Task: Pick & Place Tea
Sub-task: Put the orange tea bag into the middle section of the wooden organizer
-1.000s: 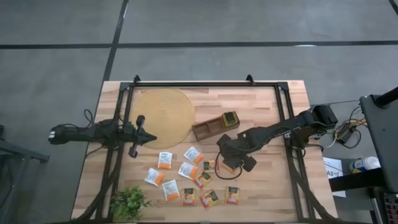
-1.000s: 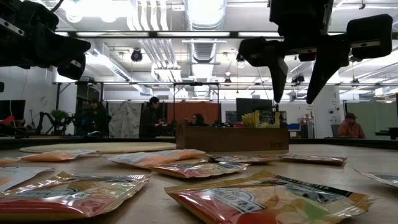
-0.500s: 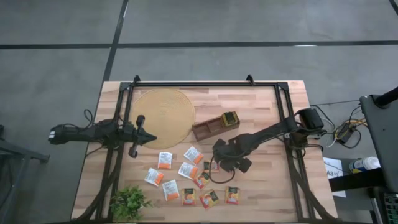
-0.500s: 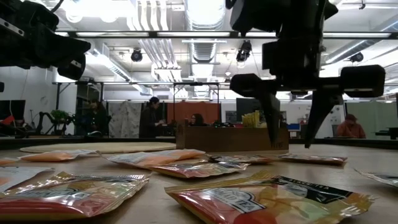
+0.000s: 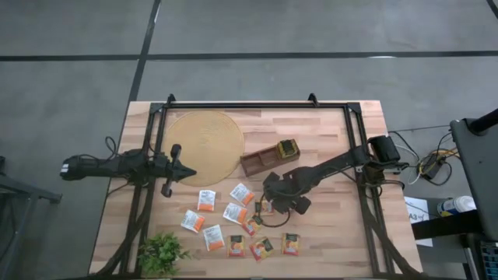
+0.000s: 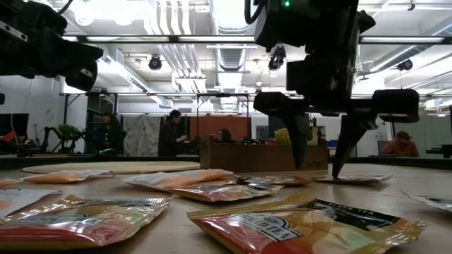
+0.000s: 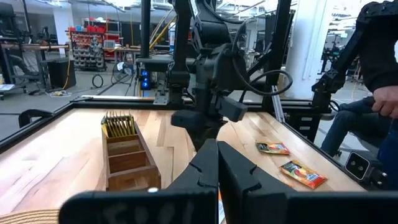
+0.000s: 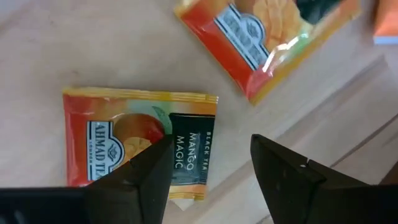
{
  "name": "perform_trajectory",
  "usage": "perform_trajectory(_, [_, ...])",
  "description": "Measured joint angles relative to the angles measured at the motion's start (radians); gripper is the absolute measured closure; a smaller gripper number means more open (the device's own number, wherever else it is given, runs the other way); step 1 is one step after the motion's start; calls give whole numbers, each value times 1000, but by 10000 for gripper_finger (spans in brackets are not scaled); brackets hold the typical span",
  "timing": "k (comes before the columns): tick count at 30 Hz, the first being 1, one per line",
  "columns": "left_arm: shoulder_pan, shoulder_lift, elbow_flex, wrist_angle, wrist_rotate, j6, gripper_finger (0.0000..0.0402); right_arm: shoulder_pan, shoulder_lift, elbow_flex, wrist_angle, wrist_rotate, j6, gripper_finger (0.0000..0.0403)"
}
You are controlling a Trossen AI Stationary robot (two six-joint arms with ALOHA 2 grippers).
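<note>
Your right gripper (image 8: 211,165), jaws apart, straddled one edge of the mango tea sachet (image 8: 140,140), whose body lay off to one finger's side.

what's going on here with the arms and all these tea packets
The right gripper is open and down at the table over an orange mango tea sachet, not yet gripping it. About ten more sachets lie loose on the wooden table. The wooden tray holds a few yellow sachets in one end compartment. The left gripper waits shut, by the round mat.
</note>
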State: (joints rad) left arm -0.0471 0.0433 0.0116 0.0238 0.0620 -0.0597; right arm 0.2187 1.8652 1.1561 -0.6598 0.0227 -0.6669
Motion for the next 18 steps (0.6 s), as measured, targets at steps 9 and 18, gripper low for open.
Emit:
perform_trajectory(9, [0, 0, 0, 0, 0, 0, 401, -11, 0, -24, 5, -7, -34, 194])
perform_trajectory(18, [0, 0, 0, 0, 0, 0, 401, -13, -6, -58, 18, -51, -43, 216])
